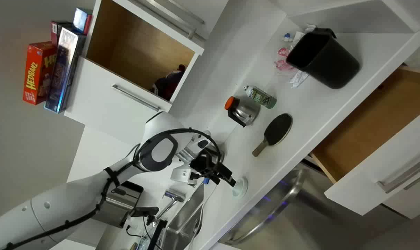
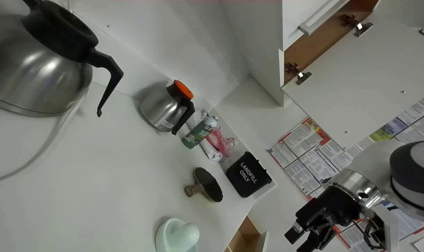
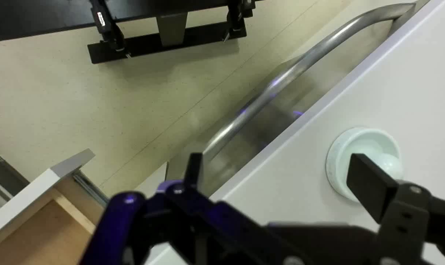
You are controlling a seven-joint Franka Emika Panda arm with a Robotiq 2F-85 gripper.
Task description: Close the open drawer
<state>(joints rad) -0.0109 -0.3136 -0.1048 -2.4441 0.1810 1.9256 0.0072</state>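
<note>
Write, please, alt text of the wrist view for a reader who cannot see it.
A white-fronted drawer with a wooden inside stands open at lower left. The black gripper, its jaws apart, shows at the bottom, partly hiding a pale green bowl on the white counter. A curved metal bar runs beside the counter's edge.

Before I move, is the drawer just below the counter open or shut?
Open: the drawer stands out past the counter, its tan wooden inside showing in all three views.
</note>
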